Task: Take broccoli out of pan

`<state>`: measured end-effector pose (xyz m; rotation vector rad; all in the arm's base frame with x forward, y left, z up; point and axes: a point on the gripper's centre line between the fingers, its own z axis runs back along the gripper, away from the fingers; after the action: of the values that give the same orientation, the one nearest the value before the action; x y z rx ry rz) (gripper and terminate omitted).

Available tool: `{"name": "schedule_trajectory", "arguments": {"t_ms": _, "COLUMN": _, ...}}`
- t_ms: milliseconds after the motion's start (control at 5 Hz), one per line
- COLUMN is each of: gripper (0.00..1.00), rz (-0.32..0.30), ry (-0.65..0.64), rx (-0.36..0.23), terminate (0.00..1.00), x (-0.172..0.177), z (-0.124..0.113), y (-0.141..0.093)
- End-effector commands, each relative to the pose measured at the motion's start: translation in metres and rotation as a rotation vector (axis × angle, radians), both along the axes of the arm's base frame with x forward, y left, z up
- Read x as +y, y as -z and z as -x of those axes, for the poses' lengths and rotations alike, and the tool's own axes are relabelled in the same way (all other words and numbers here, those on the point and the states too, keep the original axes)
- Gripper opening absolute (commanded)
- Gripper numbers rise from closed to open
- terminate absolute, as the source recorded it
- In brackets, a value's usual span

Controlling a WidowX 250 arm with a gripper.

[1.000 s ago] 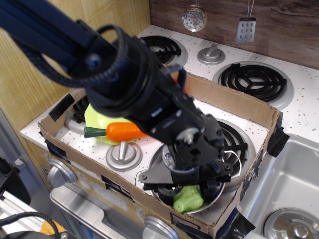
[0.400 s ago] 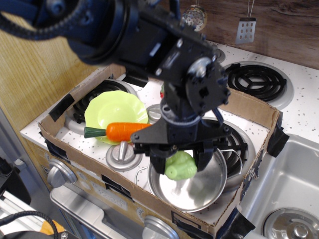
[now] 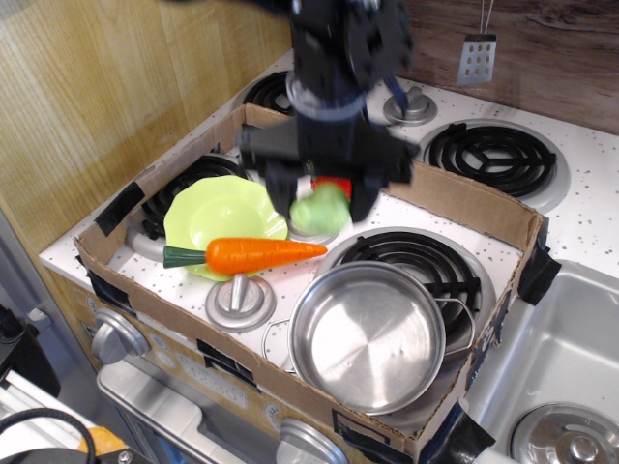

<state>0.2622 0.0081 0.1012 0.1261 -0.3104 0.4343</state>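
My gripper [image 3: 320, 209] is shut on the light-green lumpy broccoli [image 3: 321, 210] and holds it in the air above the stove top, behind the pan and to the right of the green plate. The shiny steel pan [image 3: 368, 333] sits at the front right of the cardboard enclosure on a coil burner, and nothing lies in it. One wire loop handle [image 3: 462, 319] shows at its right side. The broccoli is clear of the pan's rim.
A pale-green scalloped plate [image 3: 208, 215] with an orange carrot [image 3: 256, 254] across it sits left. A red object [image 3: 338, 184] shows behind the gripper. A grey knob [image 3: 238, 301] lies in front. Cardboard walls [image 3: 474, 205] ring the area. A sink [image 3: 571, 358] is at right.
My gripper lifted the broccoli up out of the pan and carried it back and slightly left, over the stove middle. The pan now lies bare and fully in view.
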Motion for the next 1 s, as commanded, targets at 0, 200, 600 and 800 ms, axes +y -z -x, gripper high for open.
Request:
{"name": "schedule_trajectory", "arguments": {"t_ms": 0, "gripper": 0.00, "rz": -0.094, "ry": 0.190, "rx": -0.165, "terminate": 0.00, "x": 0.035, "z": -0.061, "y": -0.012}}
{"name": "schedule_trajectory", "arguments": {"t_ms": 200, "gripper": 0.00, "rz": -0.055, "ry": 0.252, "rx": -0.207, "terminate": 0.00, "x": 0.053, "z": -0.081, "y": 0.007}}
{"name": "schedule_trajectory", "arguments": {"t_ms": 600, "gripper": 0.00, "rz": -0.138, "ry": 0.343, "rx": -0.296, "terminate": 0.00, "x": 0.088, "z": -0.106, "y": 0.019}}
{"name": "schedule_trajectory", "arguments": {"t_ms": 800, "gripper": 0.00, "rz": -0.189, "ry": 0.378, "rx": -0.326, "terminate": 0.00, "x": 0.101, "z": -0.114, "y": 0.021}}
